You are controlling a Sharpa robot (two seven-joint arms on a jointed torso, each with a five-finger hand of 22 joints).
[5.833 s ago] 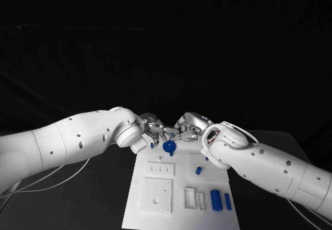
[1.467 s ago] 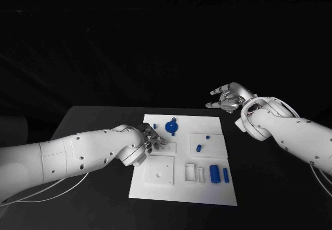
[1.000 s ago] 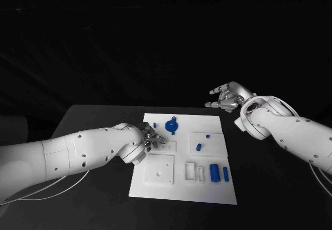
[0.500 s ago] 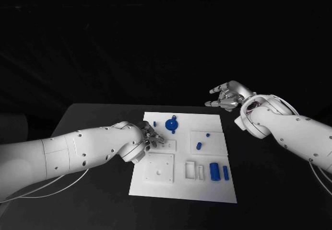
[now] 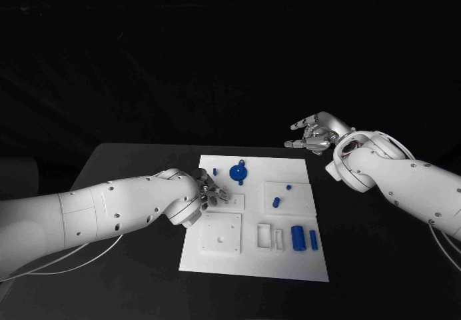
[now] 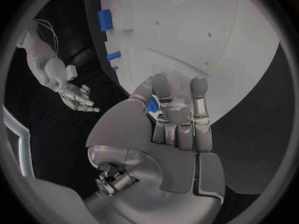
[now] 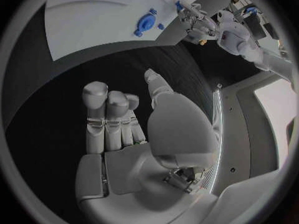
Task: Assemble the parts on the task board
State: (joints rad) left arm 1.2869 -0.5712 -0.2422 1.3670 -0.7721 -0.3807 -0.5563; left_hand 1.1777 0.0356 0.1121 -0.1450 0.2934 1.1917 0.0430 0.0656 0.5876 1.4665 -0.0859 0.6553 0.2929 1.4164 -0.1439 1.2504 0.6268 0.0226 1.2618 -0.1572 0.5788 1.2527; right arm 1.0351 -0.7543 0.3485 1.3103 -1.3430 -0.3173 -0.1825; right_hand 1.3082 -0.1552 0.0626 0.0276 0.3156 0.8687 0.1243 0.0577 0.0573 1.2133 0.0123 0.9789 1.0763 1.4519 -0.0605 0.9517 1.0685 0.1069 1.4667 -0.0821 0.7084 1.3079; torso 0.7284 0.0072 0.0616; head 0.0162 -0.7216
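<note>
The task board (image 5: pixel 288 260) is lying mid-desk with blue parts (image 5: pixel 304 238) loose, so assembly is looking barely begun. The left robot hand (image 5: pixel 210 192) is pinching a small blue part (image 6: pixel 153 103) over the board; the right robot hand (image 5: pixel 313 137) is hovering mostly curled, empty, beyond the board's far right corner.

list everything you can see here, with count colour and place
black table: one, black, under everything
white rectangular task board: one, white, middle of the table
round blue disc part: one, blue, far end of the board
small blue peg parts: two, blue, on the raised plate at the board's right side
long blue bar parts: two, blue, side by side near the board's right edge
small blue part: one, blue, between the left robot hand's thumb and fingers
left robot hand: one, silver, over the board's left edge
right robot hand: one, silver, raised beyond the board's far right corner, holding nothing
</note>
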